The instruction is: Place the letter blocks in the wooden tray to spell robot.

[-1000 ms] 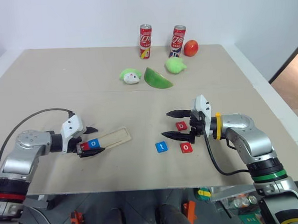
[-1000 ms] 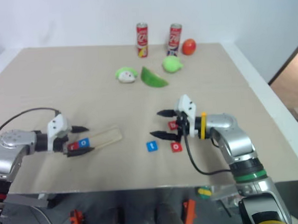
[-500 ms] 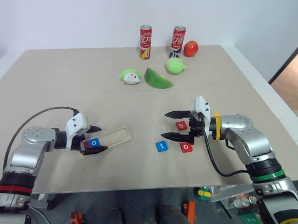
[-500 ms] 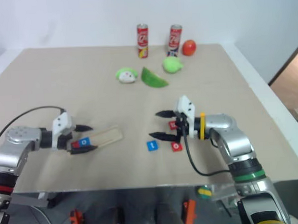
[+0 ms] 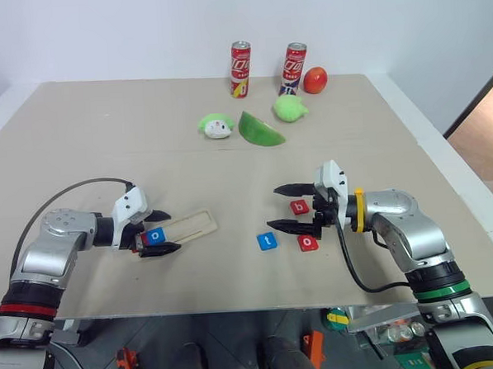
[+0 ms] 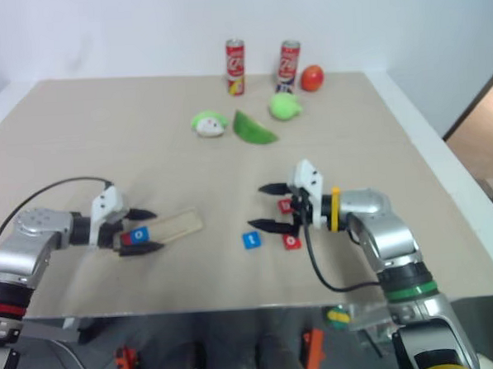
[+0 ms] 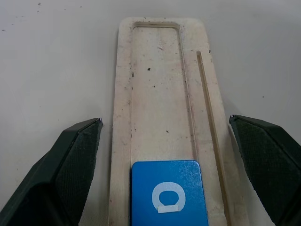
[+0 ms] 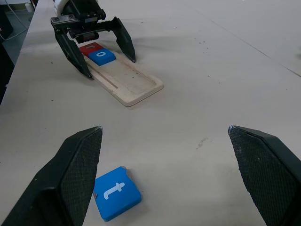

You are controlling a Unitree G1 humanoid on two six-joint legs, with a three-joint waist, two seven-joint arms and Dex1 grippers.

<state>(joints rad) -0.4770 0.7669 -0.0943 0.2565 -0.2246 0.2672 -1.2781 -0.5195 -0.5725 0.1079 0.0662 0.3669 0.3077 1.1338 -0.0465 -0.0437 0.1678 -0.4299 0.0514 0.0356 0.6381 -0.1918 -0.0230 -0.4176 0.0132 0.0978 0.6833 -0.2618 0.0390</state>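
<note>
Left wrist view: your left gripper (image 5: 156,231) stands spread wide, empty, straddling the long pale wooden tray (image 7: 157,89), where the blue square "o" tile (image 7: 168,193) sits beside a red tile (image 8: 89,47). Right gripper (image 5: 283,206), also wide apart and empty, hovers by the red "b" tile (image 5: 300,206). Take "b" next; seat it flush against "o".

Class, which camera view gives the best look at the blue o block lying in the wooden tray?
The left wrist view: the blue o block sits close up in the wooden tray, letter readable. The right wrist view shows it far off beside a red block; both eye views show it small.
</note>
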